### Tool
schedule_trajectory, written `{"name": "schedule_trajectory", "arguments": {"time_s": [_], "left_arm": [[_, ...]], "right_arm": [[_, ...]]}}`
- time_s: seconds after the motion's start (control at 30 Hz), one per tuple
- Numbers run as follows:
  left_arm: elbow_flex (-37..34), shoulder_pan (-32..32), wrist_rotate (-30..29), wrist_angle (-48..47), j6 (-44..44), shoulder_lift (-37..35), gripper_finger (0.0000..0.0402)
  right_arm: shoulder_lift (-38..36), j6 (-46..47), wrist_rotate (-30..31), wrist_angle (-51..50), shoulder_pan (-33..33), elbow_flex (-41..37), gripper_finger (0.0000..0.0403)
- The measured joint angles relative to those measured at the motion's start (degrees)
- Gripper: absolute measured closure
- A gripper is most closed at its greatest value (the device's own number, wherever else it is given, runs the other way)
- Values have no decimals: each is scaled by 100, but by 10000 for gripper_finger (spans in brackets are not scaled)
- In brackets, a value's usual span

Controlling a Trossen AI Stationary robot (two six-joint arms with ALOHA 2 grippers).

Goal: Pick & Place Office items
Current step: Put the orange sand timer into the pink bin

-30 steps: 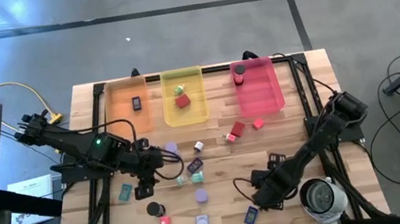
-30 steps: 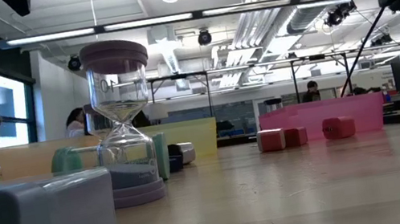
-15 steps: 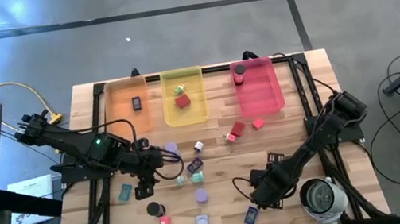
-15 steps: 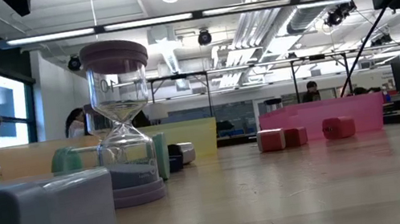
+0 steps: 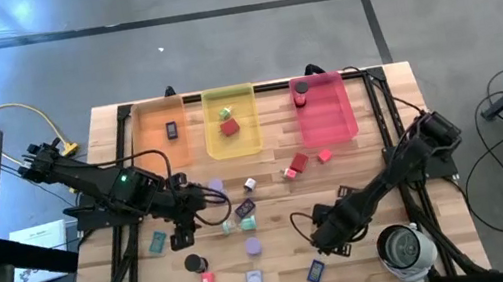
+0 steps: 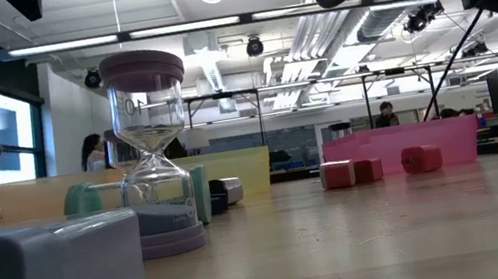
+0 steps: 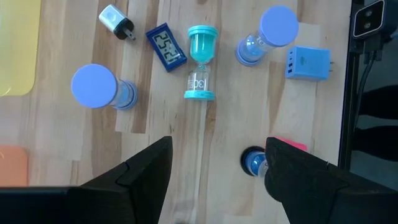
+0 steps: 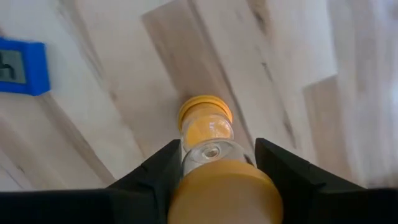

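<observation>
Closing since before, right pincer (image 8: 214, 163) around yellow hourglass (image 8: 208, 140).

high: overhead, whole table (image 5: 379, 181) | low: tabletop level | wrists: close, downward

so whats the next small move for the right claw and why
Probably finish closing, then lift straight up. In the right wrist view the right claw has a finger on each side of a yellow hourglass, with bare wood table below it. The blue clock lies apart, so a vertical lift looks clear. The left claw hangs open above other items.
</observation>
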Motion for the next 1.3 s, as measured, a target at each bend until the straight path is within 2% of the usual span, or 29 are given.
{"name": "schedule_trajectory", "arguments": {"time_s": [0.27,0.6,0.77,1.0,1.3], "left_arm": [[0,159,2,6,-141,1,151],[0,269,238,14,-437,1,151],[0,269,154,-12,-461,0,151],[2,408,-318,-301,-139,-37,151],[2,1374,-470,-316,598,-484,151]], "right_arm": [[-828,-57,79,-698,-326,-1,226],[-2061,-343,997,-1911,-1024,0,226],[-2471,-701,1315,-2204,-1569,0,226],[-2747,-1761,1797,-2224,-2882,0,226],[-2761,-3312,1992,-1630,-4997,0,226]]}}
